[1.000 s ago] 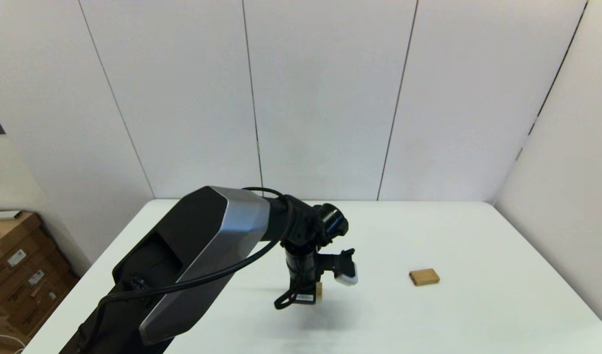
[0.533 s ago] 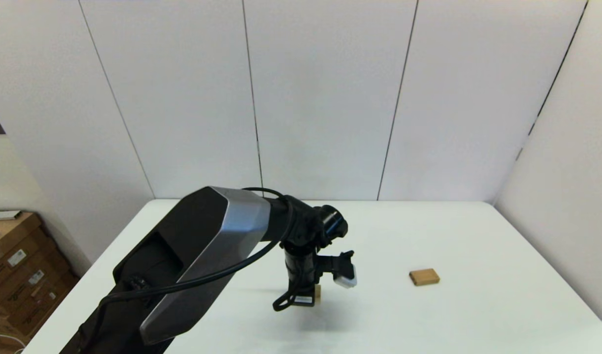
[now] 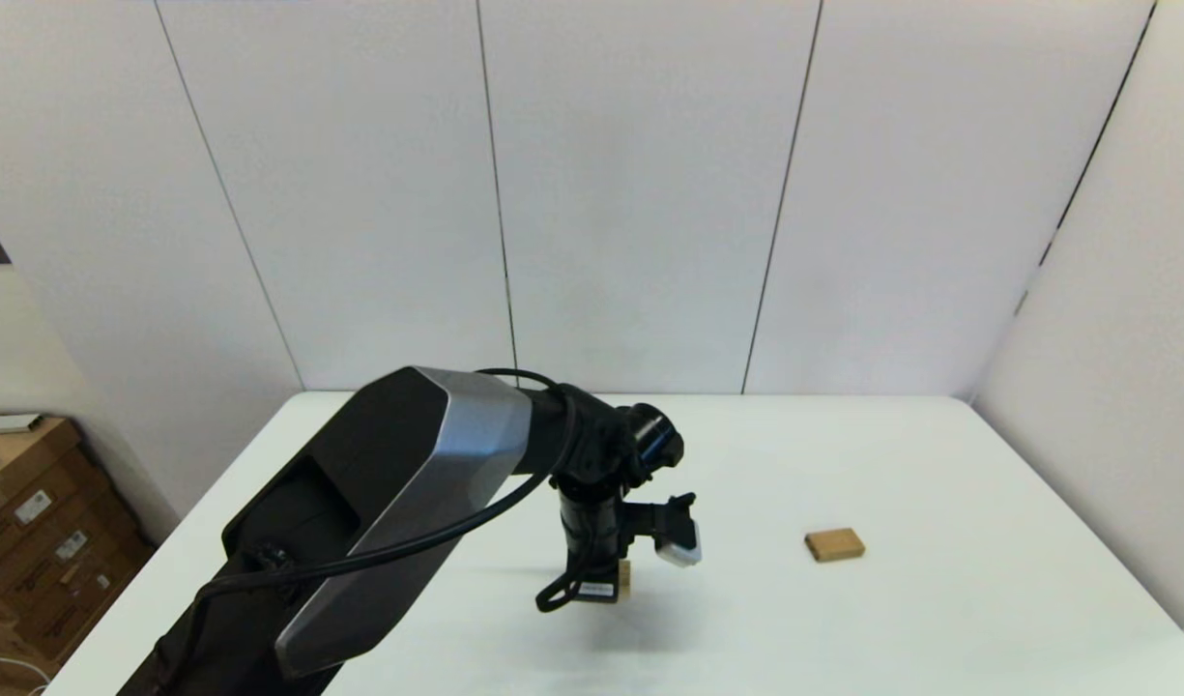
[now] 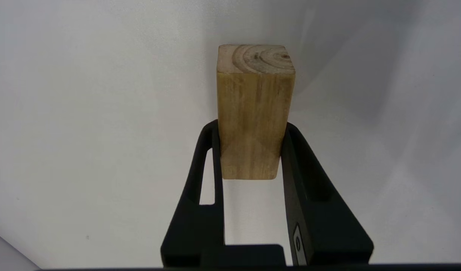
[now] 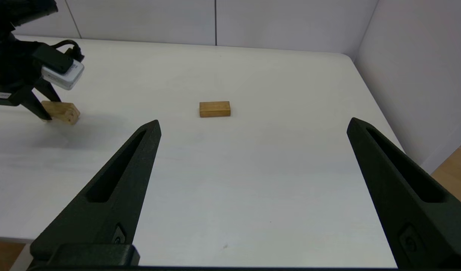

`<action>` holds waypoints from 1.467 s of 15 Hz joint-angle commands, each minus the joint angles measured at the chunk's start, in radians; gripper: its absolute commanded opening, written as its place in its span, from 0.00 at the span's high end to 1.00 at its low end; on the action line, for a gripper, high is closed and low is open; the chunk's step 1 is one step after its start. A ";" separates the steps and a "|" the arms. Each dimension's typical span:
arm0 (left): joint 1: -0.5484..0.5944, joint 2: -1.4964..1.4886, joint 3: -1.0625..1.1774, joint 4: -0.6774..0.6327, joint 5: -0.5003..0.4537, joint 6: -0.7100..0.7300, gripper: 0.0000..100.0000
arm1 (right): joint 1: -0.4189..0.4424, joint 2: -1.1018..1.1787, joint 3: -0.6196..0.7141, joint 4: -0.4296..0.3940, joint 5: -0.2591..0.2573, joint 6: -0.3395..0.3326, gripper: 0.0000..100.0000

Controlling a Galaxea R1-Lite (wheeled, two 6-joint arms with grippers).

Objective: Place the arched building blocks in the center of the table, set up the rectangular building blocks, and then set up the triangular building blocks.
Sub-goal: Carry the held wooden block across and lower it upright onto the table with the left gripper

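Looked down on the large white table (image 3: 939,464), with pale wall panels behind it and cardboard boxes (image 3: 41,551) on the floor beyond its left edge

Noted the left arm (image 3: 398,503), black and silver, stretched from the near left side toward the middle of the table, with the wrist turned downward

Found the left gripper (image 4: 250,128) low over the table near its middle, closed narrow on the arched building block (image 4: 254,109). Saw the two black fingers (image 4: 209,158) pressed against the two opposite long sides of the block, near one end of it, with the other end, showing round wood grain, pointed away from the wrist. Saw the same block from the right wrist camera lying low at the table surface; could not tell whether it truly rested there

Found the right gripper (image 5: 253,123) held back above the near right part of the table, spread wide, with nothing between the fingers

Saw the rectangular building block (image 3: 834,544) lying flat on the table, well apart from the arched one, toward the right side

Did not find the triangular block in any view
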 commanded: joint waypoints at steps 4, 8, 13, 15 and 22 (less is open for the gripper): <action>0.000 0.006 0.000 0.004 0.007 0.004 1.00 | 0.000 0.000 0.000 0.000 0.001 0.000 0.00; 0.000 0.015 0.000 0.004 0.005 -0.001 1.00 | 0.000 0.000 0.000 0.000 0.001 0.000 0.00; 0.000 0.020 0.000 0.000 0.005 -0.001 1.00 | 0.000 0.000 0.000 0.000 0.001 0.000 0.00; 0.000 0.020 0.000 0.003 0.004 -0.001 1.00 | 0.000 0.000 0.000 0.000 0.001 0.000 0.00; 0.000 0.018 0.000 0.008 0.004 -0.004 0.00 | 0.000 0.000 0.000 0.000 0.001 -0.002 0.00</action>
